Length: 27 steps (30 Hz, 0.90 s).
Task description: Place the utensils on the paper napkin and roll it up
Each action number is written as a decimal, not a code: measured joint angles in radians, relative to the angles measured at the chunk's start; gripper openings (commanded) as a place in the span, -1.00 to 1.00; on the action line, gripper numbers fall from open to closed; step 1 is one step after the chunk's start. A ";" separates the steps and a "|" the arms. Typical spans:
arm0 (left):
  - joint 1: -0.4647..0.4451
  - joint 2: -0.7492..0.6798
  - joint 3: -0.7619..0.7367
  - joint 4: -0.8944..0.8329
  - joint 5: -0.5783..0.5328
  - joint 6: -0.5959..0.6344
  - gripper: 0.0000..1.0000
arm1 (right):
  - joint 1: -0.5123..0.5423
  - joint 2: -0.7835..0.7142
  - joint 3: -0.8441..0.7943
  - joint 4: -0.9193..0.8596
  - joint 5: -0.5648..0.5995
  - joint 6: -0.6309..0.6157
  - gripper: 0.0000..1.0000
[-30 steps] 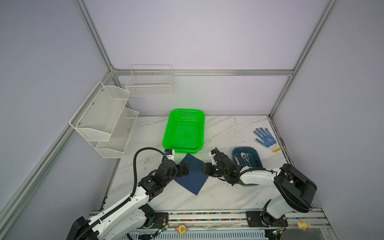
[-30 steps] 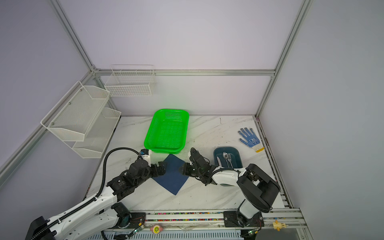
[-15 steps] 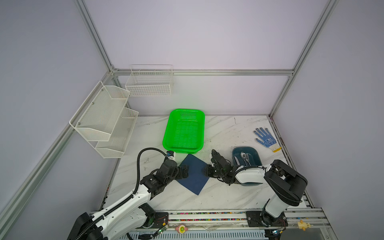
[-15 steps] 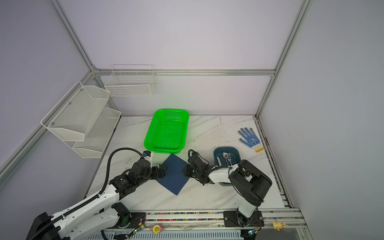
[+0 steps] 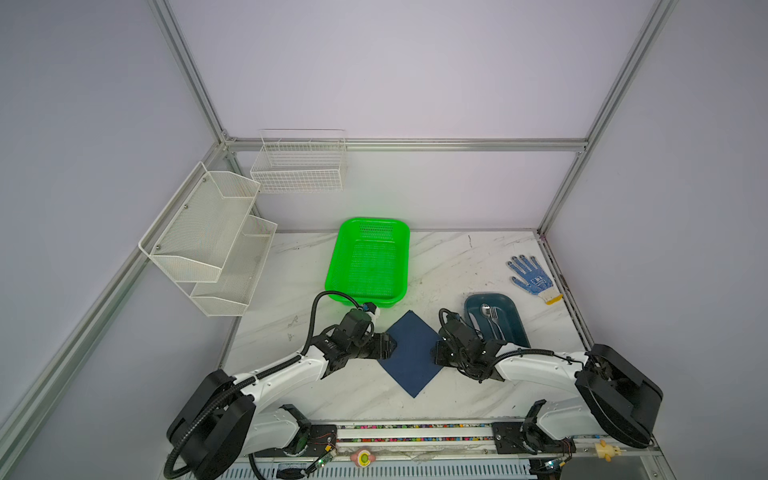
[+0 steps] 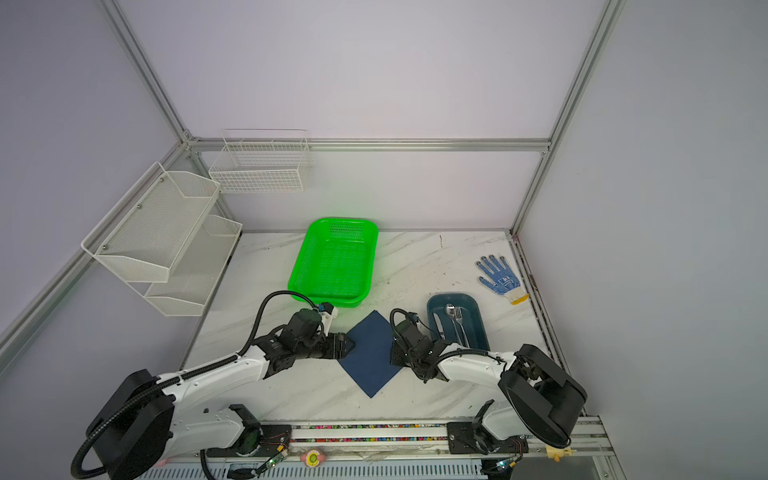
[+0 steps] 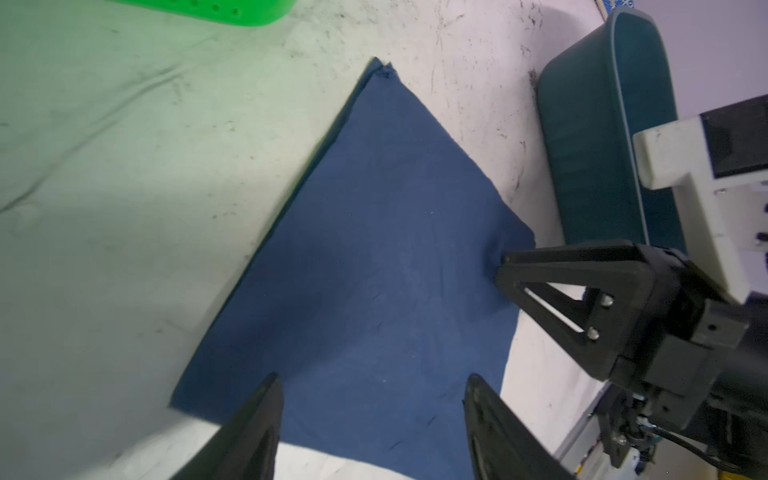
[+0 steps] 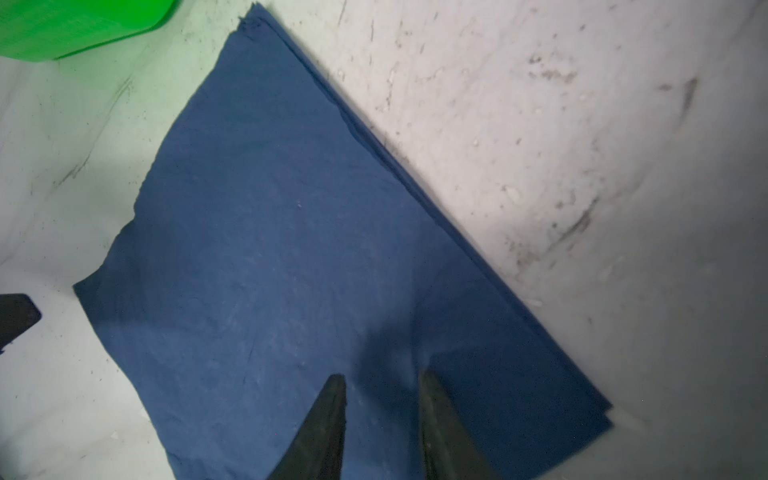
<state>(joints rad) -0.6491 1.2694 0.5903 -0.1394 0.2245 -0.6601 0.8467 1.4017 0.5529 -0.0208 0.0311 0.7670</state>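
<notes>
White arms [image 5: 286, 374], black joints [image 5: 615, 386], seemingly ribbed cable [image 5: 312, 320].

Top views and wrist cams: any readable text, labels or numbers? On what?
No legible text in any view.
work glove: printed patch on its back, too small to read.
left arm: small white mark on a black link, too blurred to read.
paper napkin, teal tray, green basket: no print seen.

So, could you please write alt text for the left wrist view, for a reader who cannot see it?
A dark blue paper napkin lies flat on the marble table, with the left gripper open over one corner. The right gripper touches the opposite corner, a teal tray behind it; the edge of a green basket shows beyond the napkin.
</notes>
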 measured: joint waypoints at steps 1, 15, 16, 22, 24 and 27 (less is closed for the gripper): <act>0.000 0.022 0.015 0.013 0.015 0.000 0.25 | -0.001 0.004 0.004 0.000 0.002 -0.007 -0.32; -0.002 0.109 0.060 0.005 -0.066 -0.024 0.11 | -0.033 0.020 0.023 -0.017 0.027 -0.056 -0.30; -0.002 0.109 0.056 0.005 -0.067 -0.034 0.10 | -0.038 0.021 0.023 -0.016 0.027 -0.063 -0.29; -0.008 0.107 0.002 0.011 -0.070 -0.073 0.06 | -0.071 0.059 0.045 0.010 0.018 -0.102 -0.29; -0.009 0.107 -0.012 0.011 -0.071 -0.083 0.06 | -0.079 0.071 0.055 0.015 0.014 -0.112 -0.29; -0.010 0.107 -0.026 0.012 -0.072 -0.092 0.06 | -0.087 0.080 0.064 0.018 0.012 -0.126 -0.27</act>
<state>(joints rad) -0.6594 1.3766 0.5644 -0.1276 0.1524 -0.7525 0.7601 1.4815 0.6167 -0.0029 0.0429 0.6407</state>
